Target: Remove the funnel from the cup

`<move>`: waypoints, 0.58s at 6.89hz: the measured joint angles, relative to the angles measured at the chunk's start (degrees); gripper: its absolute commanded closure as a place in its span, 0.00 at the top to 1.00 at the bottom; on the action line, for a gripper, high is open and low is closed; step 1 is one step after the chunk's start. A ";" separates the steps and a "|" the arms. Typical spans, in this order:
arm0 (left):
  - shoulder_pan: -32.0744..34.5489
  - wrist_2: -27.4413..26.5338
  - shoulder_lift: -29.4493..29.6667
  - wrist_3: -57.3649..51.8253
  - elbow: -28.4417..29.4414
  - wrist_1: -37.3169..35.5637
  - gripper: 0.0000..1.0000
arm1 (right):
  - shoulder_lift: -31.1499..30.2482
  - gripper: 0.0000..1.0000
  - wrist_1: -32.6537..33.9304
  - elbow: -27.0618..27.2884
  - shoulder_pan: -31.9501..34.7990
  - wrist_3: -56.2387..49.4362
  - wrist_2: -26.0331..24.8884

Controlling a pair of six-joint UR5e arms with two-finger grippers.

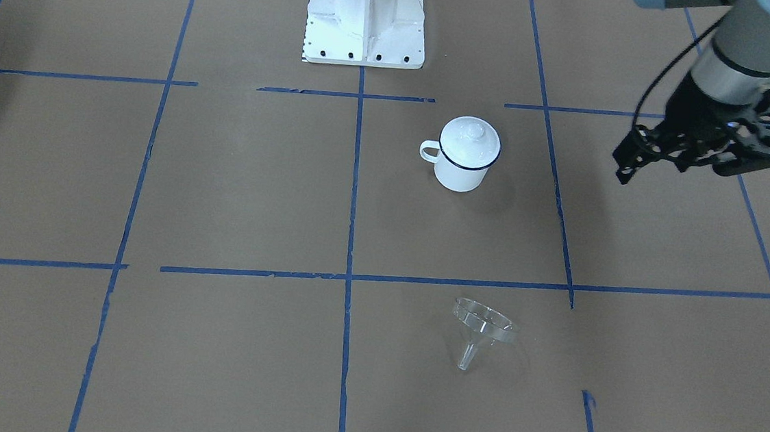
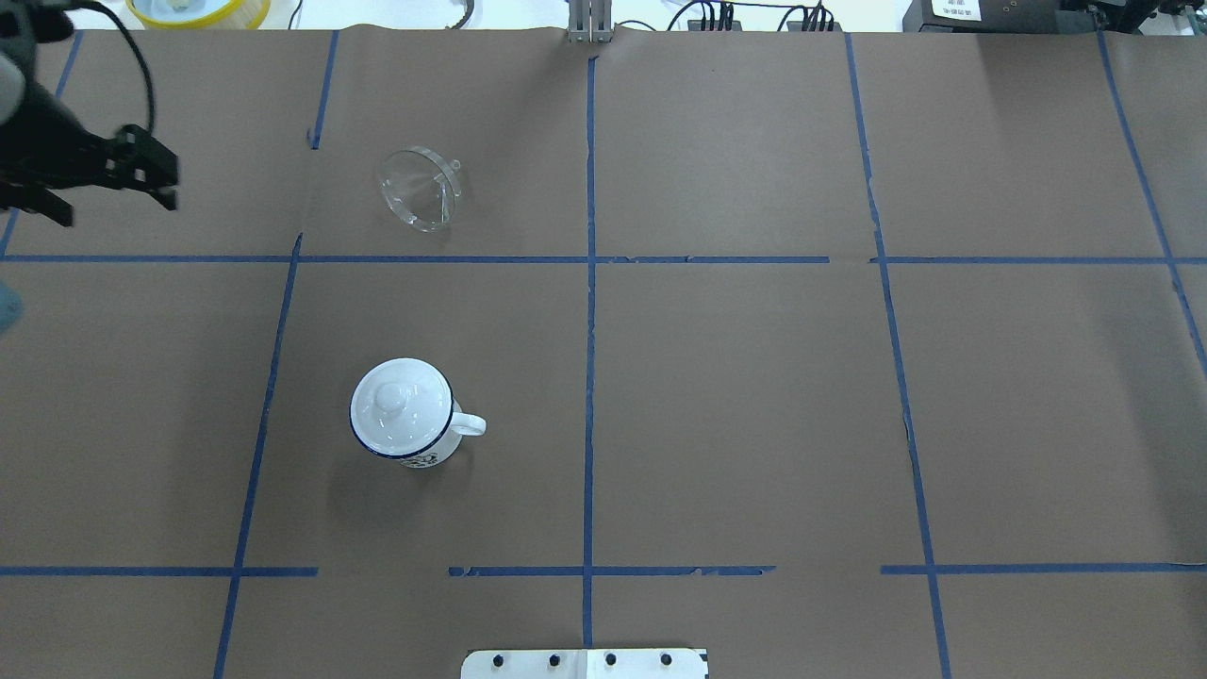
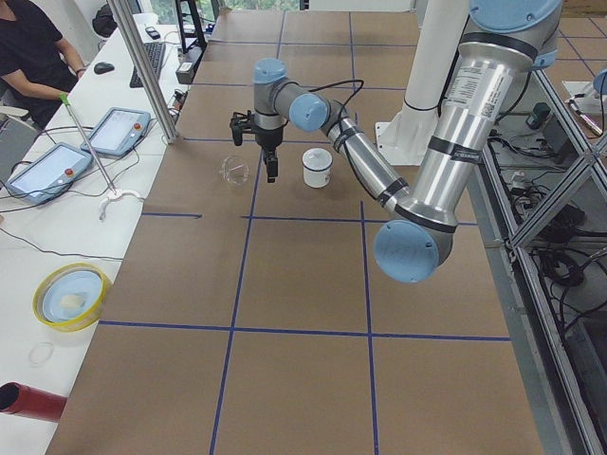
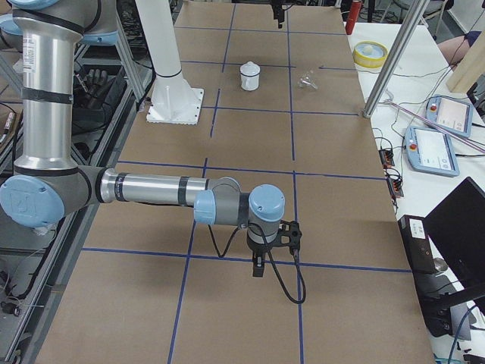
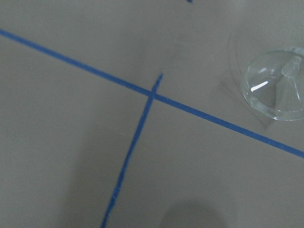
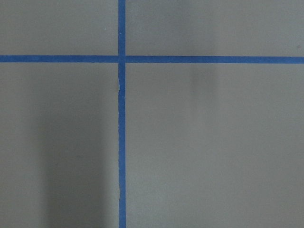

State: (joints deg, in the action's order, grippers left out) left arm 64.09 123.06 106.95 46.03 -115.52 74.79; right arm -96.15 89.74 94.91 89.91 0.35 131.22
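The funnel [image 1: 483, 327] is already out of the cup [image 1: 461, 163]. It lies tipped on its side on the tabletop [image 1: 223, 183], on the far side from the robot's base, beyond a blue tape line [image 1: 421, 281] that runs between it and the cup. The two are well apart, so I judge the removal itself as done. The funnel rests on its wide rim and its spout because a cone with a narrow tube does not stand well alone.

The cup stands upright nearer to the base, with a white knobbed lid [image 1: 470, 139] sitting on its mouth and the handle to one side.

The left pincer [image 1: 695, 158] hangs above the tabletop, off to the robot's left of both things. Its fingers are spread and they hold nothing; its wrist view shows the funnel at the edge.

The right pincer [image 4: 259, 262] points down over bare tabletop, very far from the cup. It is spread wide
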 measured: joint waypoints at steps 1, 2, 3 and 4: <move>7.41 1.96 -1.92 -15.28 4.22 0.13 1.00 | 0.00 1.00 0.00 -0.02 0.00 0.00 0.00; 14.39 4.12 -3.64 -28.65 8.78 0.32 1.00 | 0.00 1.00 0.00 -0.03 0.00 0.00 0.00; 19.87 6.76 -6.40 -38.63 12.52 1.92 1.00 | 0.00 1.00 0.00 -0.05 0.00 0.00 0.00; 23.07 9.26 -10.49 -43.97 15.33 6.42 1.00 | 0.00 1.00 0.00 -0.05 0.00 0.00 0.00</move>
State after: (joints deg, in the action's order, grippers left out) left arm 87.16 132.31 96.46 2.06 -100.19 81.21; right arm -96.16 89.74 94.86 89.91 0.35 131.22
